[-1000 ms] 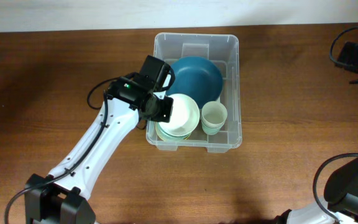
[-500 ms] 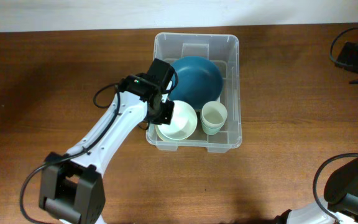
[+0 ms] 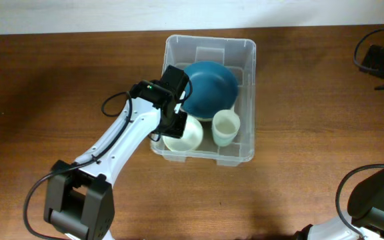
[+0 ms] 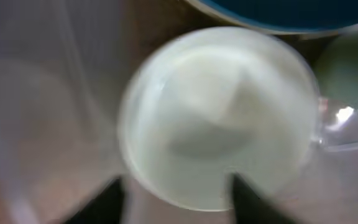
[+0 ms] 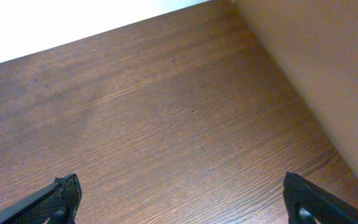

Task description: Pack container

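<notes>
On the wooden table (image 3: 45,100), the container (image 3: 247,48) surrounds the left hand (image 3: 177,125), spread open.

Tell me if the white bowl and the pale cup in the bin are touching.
Apart. Overhead, a strip of the bin floor shows between the white bowl and the cup.

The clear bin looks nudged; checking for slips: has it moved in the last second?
Yes: the bin slid left at its near end across the table; its far end stayed put.
</notes>
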Robot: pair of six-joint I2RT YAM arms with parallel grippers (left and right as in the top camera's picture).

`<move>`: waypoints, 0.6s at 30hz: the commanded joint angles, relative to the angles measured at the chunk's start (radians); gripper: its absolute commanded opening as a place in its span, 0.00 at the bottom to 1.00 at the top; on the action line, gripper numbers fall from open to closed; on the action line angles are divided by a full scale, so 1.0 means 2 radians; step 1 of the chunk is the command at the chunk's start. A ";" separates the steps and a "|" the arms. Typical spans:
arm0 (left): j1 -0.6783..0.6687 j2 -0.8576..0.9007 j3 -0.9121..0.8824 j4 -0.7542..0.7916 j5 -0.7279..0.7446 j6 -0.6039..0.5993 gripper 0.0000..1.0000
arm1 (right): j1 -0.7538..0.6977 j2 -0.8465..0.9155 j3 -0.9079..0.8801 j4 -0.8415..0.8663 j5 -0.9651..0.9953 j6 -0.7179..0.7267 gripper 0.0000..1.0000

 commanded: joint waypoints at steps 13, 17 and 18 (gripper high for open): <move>0.037 -0.010 0.219 -0.003 -0.035 0.016 0.76 | -0.002 0.002 0.002 0.001 0.006 0.006 0.99; 0.056 -0.009 0.224 -0.031 -0.102 0.013 0.74 | -0.002 0.002 0.002 0.001 0.006 0.006 0.99; 0.062 -0.009 0.224 -0.040 -0.109 0.008 0.69 | -0.002 0.002 0.002 0.001 0.006 0.006 0.99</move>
